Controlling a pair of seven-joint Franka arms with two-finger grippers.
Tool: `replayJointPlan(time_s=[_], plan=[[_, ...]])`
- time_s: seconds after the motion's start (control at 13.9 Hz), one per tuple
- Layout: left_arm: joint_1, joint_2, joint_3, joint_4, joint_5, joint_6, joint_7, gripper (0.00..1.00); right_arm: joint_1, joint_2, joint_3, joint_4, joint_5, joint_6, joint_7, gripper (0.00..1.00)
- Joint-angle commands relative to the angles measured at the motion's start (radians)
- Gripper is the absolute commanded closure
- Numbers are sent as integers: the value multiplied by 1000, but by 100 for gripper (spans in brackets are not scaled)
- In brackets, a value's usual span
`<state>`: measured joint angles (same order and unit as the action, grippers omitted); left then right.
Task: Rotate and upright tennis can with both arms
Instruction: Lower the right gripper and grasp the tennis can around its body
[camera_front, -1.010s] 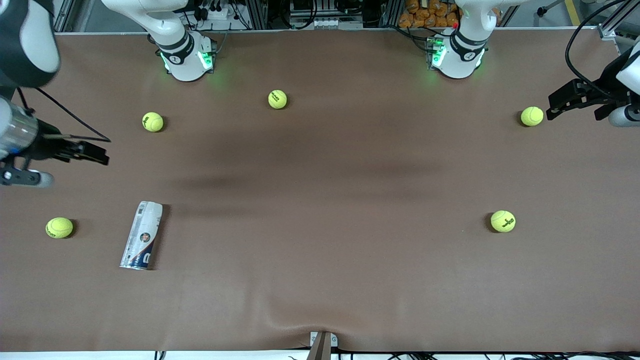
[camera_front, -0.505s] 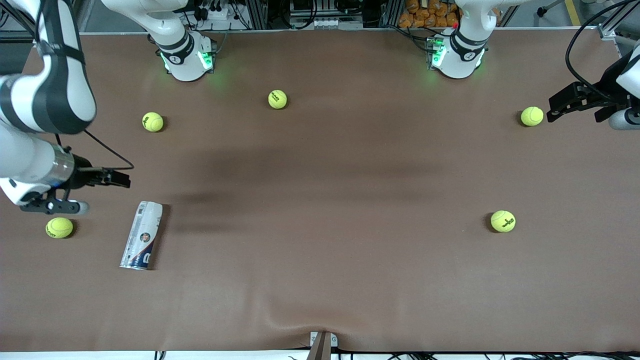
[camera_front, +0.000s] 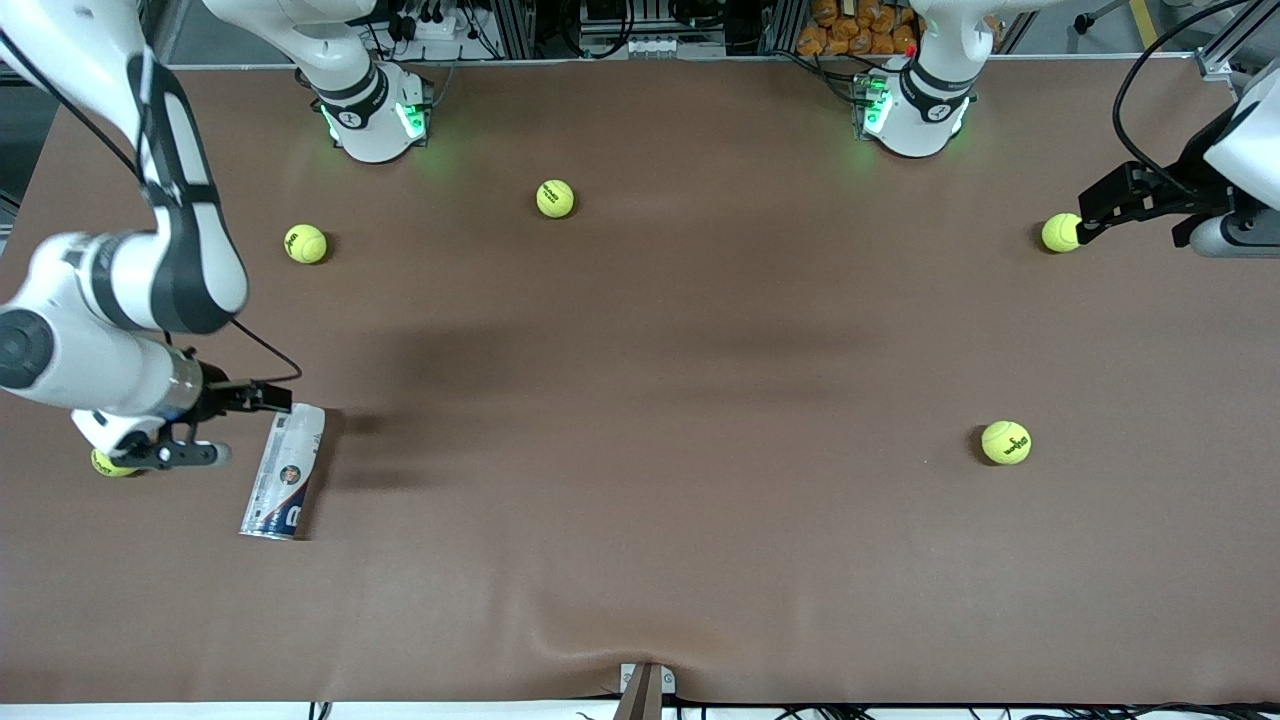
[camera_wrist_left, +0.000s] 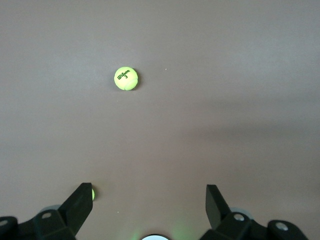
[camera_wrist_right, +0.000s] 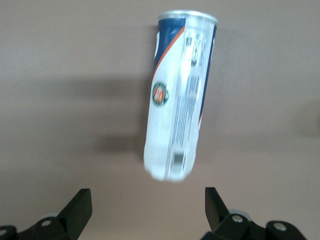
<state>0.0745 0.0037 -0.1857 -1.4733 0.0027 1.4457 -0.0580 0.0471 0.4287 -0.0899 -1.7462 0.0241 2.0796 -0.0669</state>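
Observation:
The tennis can (camera_front: 285, 470) lies on its side on the brown table near the right arm's end, silvery rim toward the front camera. In the right wrist view the can (camera_wrist_right: 180, 95) lies just ahead of the fingers. My right gripper (camera_front: 272, 398) is open and empty, over the table at the can's end that is farther from the camera; it shows open in its own view (camera_wrist_right: 147, 200). My left gripper (camera_front: 1090, 215) is open and empty, up over the left arm's end beside a tennis ball (camera_front: 1060, 232); it shows open in its own view (camera_wrist_left: 149, 195).
Several yellow-green tennis balls lie about: one (camera_front: 305, 243) and one (camera_front: 555, 198) near the right arm's base, one (camera_front: 1005, 442) toward the left arm's end, one (camera_front: 115, 464) partly under my right wrist. The left wrist view shows a ball (camera_wrist_left: 125, 78) ahead.
My right arm has swung in from the table's end and come to the can's farther end. My left gripper has drifted slightly toward the ball beside it. The can has not moved.

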Motion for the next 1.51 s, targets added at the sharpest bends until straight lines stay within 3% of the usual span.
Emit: replayJointPlan(time_s=[0.0, 0.36, 1.44], plan=[[-1, 1, -5, 8, 19, 2, 23, 0, -30, 91, 6, 24, -3, 71, -16, 0], [-1, 15, -5, 10, 10, 2, 24, 0, -59, 241, 6, 56, -4, 241, -14, 0], [-12, 53, -15, 11, 11, 16, 9, 0, -70, 295, 6, 48, -4, 261, -94, 0]])
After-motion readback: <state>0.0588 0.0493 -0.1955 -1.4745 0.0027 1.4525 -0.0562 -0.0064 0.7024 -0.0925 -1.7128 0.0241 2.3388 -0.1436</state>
